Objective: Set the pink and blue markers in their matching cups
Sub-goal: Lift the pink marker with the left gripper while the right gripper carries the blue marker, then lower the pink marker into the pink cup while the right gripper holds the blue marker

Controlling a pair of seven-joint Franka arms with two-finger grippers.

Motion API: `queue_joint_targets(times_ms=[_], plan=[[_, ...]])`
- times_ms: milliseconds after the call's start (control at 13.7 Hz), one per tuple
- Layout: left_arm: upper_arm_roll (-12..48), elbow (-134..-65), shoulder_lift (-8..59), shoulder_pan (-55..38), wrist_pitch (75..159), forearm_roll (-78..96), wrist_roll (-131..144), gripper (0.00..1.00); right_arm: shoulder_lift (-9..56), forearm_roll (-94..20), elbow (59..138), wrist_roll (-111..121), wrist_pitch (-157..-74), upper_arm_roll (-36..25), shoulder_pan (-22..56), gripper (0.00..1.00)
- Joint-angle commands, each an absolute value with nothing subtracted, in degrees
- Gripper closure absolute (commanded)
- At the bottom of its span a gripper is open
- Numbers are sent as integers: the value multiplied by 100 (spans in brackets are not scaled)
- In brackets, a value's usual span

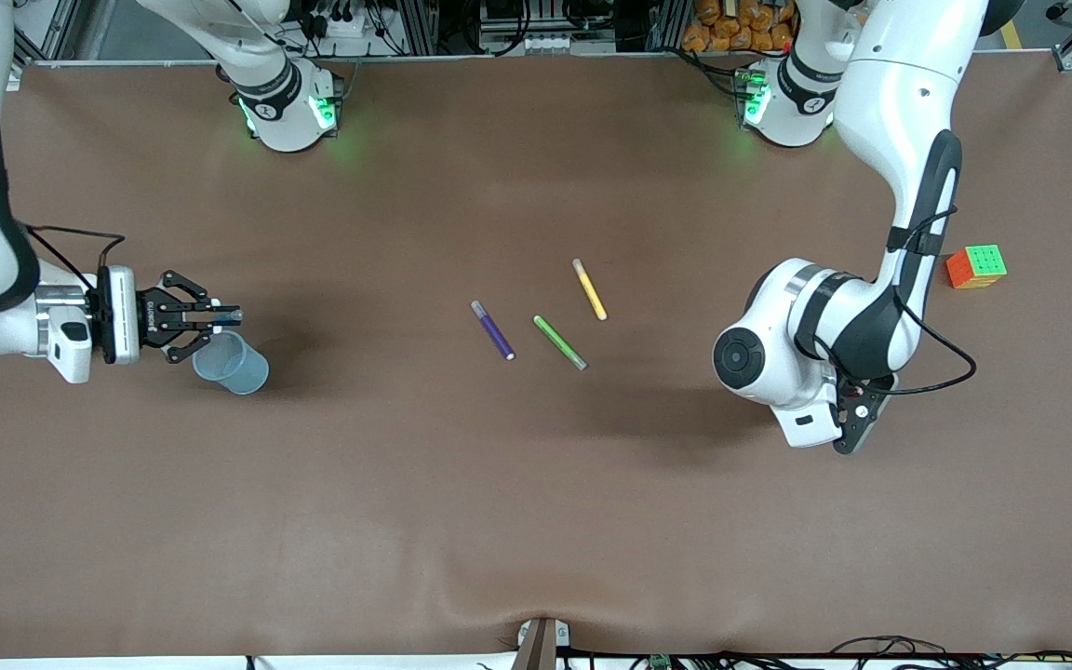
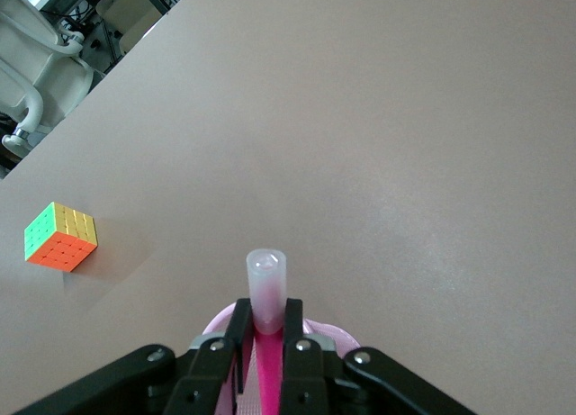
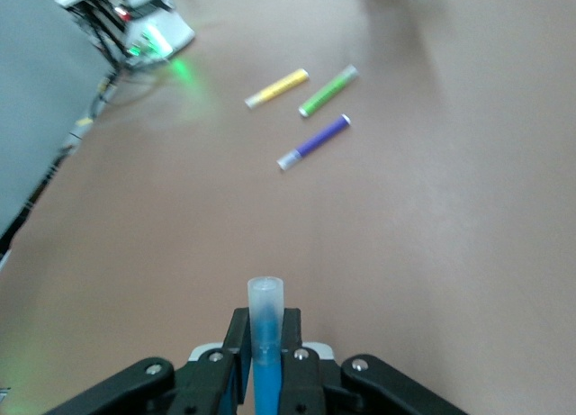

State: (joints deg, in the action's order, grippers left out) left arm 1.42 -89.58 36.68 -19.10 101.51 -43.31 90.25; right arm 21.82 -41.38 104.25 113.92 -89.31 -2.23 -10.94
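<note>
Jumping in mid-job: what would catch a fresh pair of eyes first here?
Both grippers are shut on markers. The right gripper holds the blue marker over the blue cup at the right arm's end; the left gripper holds the pink marker over the pink cup. Purple, green and yellow markers lie mid-table.

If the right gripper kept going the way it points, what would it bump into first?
Probably the purple marker. The right gripper, shut on the blue marker, aims at bare table toward it, though height is unclear.
</note>
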Motion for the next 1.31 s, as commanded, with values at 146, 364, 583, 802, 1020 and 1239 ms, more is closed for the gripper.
queue_joint_targets(times_ms=[146, 364, 583, 802, 1020, 1239], plan=[[149, -8983, 3604, -1934, 10081, -4342, 9036, 0, 2927, -4517, 9660, 12224, -8271, -123, -1467, 100], [324, -8904, 3542, -1925, 10081, -4316, 8878, 0, 2936, -4605, 9510, 12357, -7956, -123, -1643, 100], [369, -8781, 3472, -1934, 10081, -4062, 8413, 0, 3023, -4667, 9413, 12706, -7717, -114, -1784, 100], [413, -8587, 3279, -1838, 10090, -3194, 7928, 0, 3347, -4851, 9387, 13586, -7594, -123, -1837, 100], [422, -8174, 3095, -1854, 10090, -2682, 7718, 0, 3769, -5115, 8985, 13755, -7567, -123, -1942, 100], [413, -8174, 2656, -1802, 10090, -2155, 7078, 0, 3850, -5124, 8807, 13746, -7497, -123, -2056, 100]])
